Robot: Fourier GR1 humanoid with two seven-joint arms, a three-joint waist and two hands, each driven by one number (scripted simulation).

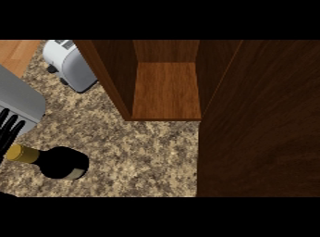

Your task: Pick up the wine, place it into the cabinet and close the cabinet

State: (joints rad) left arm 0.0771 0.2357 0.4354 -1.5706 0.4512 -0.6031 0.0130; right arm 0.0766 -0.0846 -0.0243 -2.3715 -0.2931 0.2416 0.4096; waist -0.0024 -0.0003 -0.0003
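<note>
The left hand [0,134] rests with straight fingers, holding nothing, beside the wine bottle [62,163] standing on the counter [142,157]. Likely heavy, slick glass (fragile too): grasp its body. The cabinet [166,90] stands open.

Dark wine bottle [62,163] upright, cabinet [166,88] open

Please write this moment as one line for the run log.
wine: upright on counter, untouched | cabinet: open | left hand: open, beside wine | right hand: not in view

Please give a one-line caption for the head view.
Wine bottle on the counter beside the open left hand, before the open cabinet.
</note>
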